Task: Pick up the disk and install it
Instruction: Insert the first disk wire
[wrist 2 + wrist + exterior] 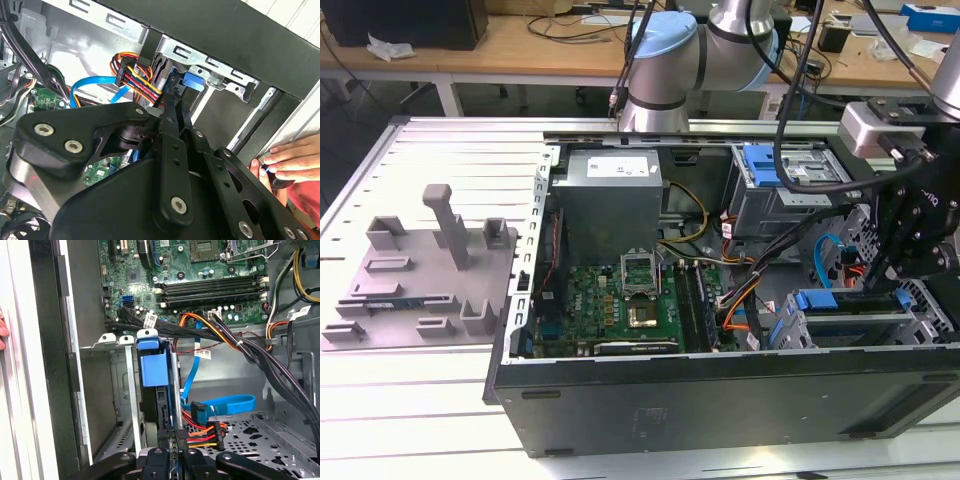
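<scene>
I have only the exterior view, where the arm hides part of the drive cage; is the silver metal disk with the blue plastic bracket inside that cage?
Observer: Yes. In the first wrist view the disk stands on edge between the grey metal drive cage walls, just ahead of the gripper.
Operator: Is anything crowding it?
Observer: A red, orange, yellow and black cable bundle lies right beside the gripper.
Operator: Is anyone nearby?
Observer: In the second wrist view a person's hands are beyond the black computer case's rim.

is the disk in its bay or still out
In: the disk stands on edge between the metal bay rails, with its blue bracket at the open end.
</scene>
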`<state>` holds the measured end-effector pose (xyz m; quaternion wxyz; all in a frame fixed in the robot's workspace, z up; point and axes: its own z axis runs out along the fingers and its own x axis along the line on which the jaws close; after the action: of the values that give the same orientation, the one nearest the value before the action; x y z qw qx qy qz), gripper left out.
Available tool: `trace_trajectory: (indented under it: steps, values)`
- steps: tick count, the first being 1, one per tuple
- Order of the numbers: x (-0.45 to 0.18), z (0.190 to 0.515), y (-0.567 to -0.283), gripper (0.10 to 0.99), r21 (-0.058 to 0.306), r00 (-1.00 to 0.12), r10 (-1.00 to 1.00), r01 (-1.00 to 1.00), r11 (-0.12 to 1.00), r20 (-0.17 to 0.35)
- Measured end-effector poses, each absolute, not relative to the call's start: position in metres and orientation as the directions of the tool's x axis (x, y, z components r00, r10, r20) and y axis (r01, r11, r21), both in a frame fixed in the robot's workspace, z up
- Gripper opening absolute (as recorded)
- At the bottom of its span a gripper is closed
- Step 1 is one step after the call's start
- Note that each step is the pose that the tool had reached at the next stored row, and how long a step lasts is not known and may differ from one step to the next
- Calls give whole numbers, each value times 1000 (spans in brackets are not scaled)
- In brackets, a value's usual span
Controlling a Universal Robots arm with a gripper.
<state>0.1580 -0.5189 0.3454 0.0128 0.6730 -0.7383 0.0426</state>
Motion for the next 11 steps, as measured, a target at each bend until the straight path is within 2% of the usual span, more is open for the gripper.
trace_trajectory:
  steps: [11]
  values:
    - [157,345,-521,169,-46,-93,-993,-995,90,76]
